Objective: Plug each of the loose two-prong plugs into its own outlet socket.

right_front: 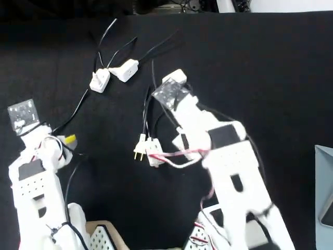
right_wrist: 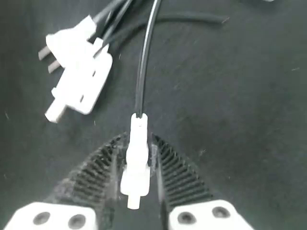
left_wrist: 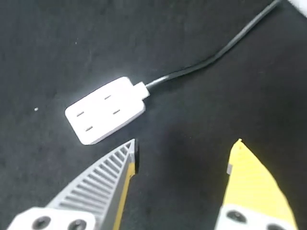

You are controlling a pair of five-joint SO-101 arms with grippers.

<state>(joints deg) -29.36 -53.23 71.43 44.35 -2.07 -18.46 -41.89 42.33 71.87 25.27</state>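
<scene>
Two white outlet blocks (right_front: 100, 80) (right_front: 126, 70) lie side by side at the back of the black table, black cords trailing from them. In the left wrist view one outlet block (left_wrist: 106, 111) lies flat just beyond my left gripper (left_wrist: 186, 143), which is open and holds nothing. My right gripper (right_wrist: 136, 141) is shut on a white two-prong plug (right_wrist: 135, 163), whose black cord runs straight out past the fingertips. Another white plug and a white outlet block lie together beside it, seen mid-table in the high view.
A black cord runs from the loose plug toward the back of the table. Red and white arm wires (right_front: 174, 156) hang close to that plug. A grey box (right_front: 325, 187) stands at the right edge.
</scene>
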